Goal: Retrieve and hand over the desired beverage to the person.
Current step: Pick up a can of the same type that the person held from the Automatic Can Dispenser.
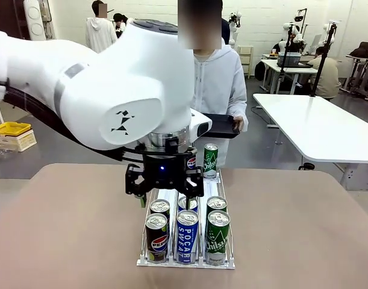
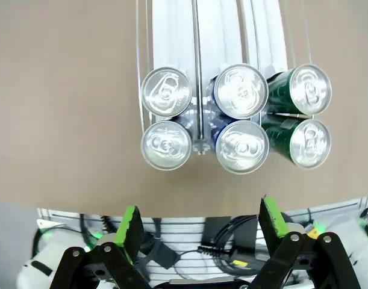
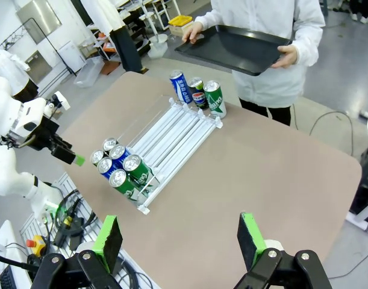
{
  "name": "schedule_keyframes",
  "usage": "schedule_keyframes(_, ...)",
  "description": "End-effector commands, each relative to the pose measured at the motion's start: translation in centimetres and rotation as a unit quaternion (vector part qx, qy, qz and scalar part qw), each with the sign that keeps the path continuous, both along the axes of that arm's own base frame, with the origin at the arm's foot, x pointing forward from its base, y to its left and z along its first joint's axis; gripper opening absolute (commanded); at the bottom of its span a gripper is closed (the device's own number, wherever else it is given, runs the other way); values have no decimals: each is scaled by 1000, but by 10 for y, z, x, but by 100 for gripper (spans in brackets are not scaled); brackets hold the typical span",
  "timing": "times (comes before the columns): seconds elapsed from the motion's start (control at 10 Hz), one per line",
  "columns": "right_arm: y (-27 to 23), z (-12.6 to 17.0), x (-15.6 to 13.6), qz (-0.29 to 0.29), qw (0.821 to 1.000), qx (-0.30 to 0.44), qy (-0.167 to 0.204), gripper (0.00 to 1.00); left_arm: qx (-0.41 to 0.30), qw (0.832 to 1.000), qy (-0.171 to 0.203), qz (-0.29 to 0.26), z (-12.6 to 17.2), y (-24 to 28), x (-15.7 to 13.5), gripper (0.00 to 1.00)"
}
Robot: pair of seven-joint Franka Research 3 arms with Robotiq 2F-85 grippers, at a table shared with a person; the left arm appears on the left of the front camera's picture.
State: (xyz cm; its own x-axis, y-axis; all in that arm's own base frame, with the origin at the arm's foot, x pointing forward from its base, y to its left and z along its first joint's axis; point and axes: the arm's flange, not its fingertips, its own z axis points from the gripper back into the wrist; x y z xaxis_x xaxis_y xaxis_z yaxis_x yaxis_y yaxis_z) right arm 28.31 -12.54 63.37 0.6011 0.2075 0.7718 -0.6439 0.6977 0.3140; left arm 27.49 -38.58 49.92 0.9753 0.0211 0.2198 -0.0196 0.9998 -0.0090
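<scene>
While left and right jaws stand spread, shiny cylindrical cans (image 2: 241, 90) sit in a white wire rack (image 2: 171, 30).

A white wall (image 1: 147, 9) runs along the top of the frame, above a grey floor (image 1: 262, 150). A long white table (image 1: 316, 123) stands at right. At the left edge, a yellow bin (image 1: 10, 127) rests on a pale crate (image 1: 15, 141).

A: The 6 cans (image 2: 238, 90) have bare metal tops, shiny and smooth. And the rack (image 3: 171, 129)?
B: Smooth white plastic rails with thin metal wires. The worktop (image 1: 304, 229) is matt and even.
A: The tray (image 3: 244, 45) looks like matt black plastic. The jacket (image 1: 223, 90) on the person (image 3: 274, 18) is soft white cloth.
</scene>
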Motion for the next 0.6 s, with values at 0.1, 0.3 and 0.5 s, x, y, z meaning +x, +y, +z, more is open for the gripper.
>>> schedule_keyframes(0.1, -1, 2, 2, 10, 1000, 10, -7, 100, -39, 999, -6, 2, -21, -15, 8, 100)
schedule_keyframes(0.3, -1, 2, 2, 10, 1000, 10, -7, 100, -35, 999, 6, -12, -37, -25, 11, 100)
schedule_keyframes(0.5, -1, 2, 2, 10, 1000, 10, -7, 100, -23, 999, 3, -40, -47, -30, 13, 100)
